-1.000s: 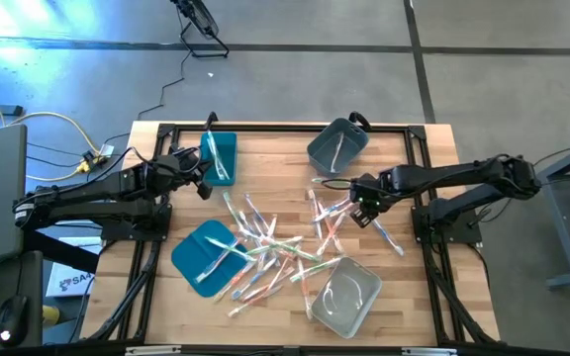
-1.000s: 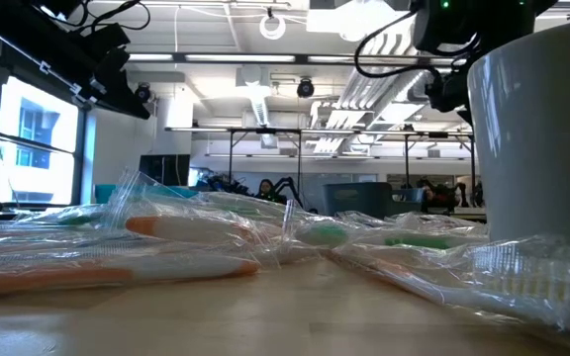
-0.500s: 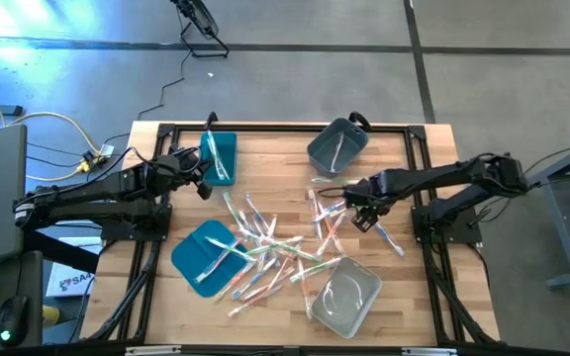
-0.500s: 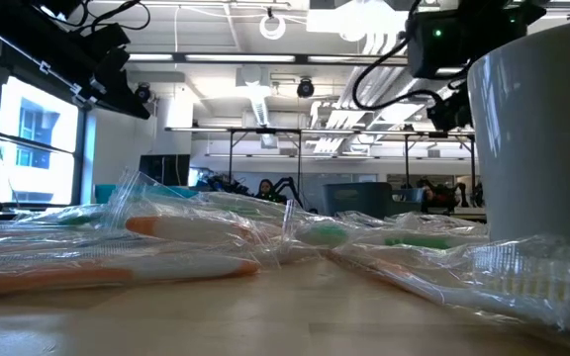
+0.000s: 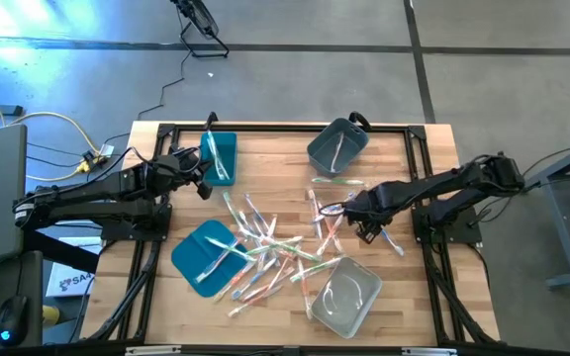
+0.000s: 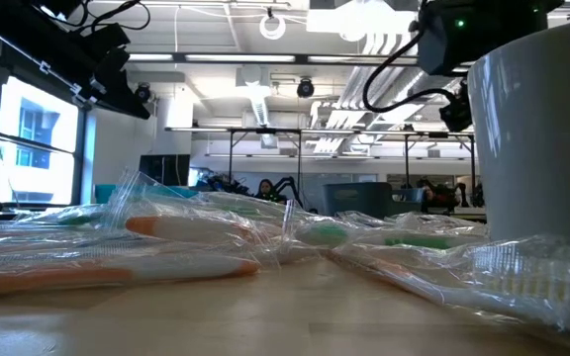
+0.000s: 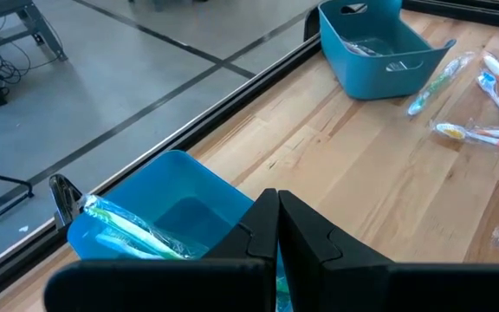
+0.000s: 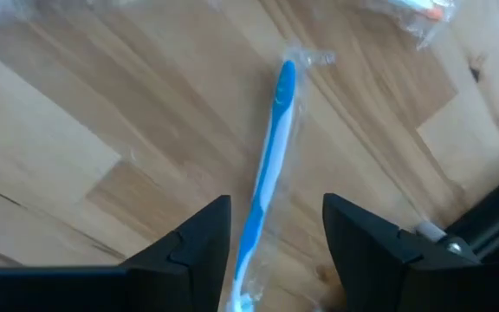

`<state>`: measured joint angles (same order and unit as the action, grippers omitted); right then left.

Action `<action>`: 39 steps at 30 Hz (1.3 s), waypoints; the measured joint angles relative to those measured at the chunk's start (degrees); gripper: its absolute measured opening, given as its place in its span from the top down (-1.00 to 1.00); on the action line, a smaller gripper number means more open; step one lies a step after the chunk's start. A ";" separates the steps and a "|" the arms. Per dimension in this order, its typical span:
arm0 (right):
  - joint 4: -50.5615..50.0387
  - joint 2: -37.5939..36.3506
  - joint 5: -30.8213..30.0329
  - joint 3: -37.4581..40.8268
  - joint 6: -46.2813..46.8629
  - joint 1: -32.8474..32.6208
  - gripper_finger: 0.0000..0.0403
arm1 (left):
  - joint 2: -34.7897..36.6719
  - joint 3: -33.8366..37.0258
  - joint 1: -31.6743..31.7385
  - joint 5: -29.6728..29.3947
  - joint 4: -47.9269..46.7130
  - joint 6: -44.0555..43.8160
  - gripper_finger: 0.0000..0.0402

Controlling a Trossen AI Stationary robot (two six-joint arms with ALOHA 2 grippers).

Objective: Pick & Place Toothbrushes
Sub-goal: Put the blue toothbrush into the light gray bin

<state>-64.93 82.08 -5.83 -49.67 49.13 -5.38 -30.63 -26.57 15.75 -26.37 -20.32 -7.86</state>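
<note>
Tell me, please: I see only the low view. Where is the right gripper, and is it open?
Observer: The right gripper is open, low over the table right of the pile; a blue toothbrush in clear wrap lies between its fingers, not gripped.
Operator: And the left gripper?
Observer: The left gripper is shut, hovering beside the teal bin at the table's far left.
Operator: Is this bin empty?
Observer: No. A green toothbrush lies inside it.
</note>
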 joint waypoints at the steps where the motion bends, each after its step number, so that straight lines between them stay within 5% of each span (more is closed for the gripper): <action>1: 0.06 0.00 -0.04 0.00 0.43 -0.64 0.13 | 0.00 0.00 -0.02 0.00 0.00 0.00 0.97; 28: 13.97 -0.04 1.34 12.68 7.49 -6.74 0.13 | 0.01 0.00 -0.02 0.02 0.00 -0.15 0.97; 39: 16.99 -0.20 0.94 13.90 7.58 -6.79 0.67 | 0.00 0.00 -0.02 0.02 0.00 -0.15 0.97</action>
<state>-47.93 81.89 -4.89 -35.77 56.71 -12.16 -30.63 -26.57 15.73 -26.35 -20.32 -8.01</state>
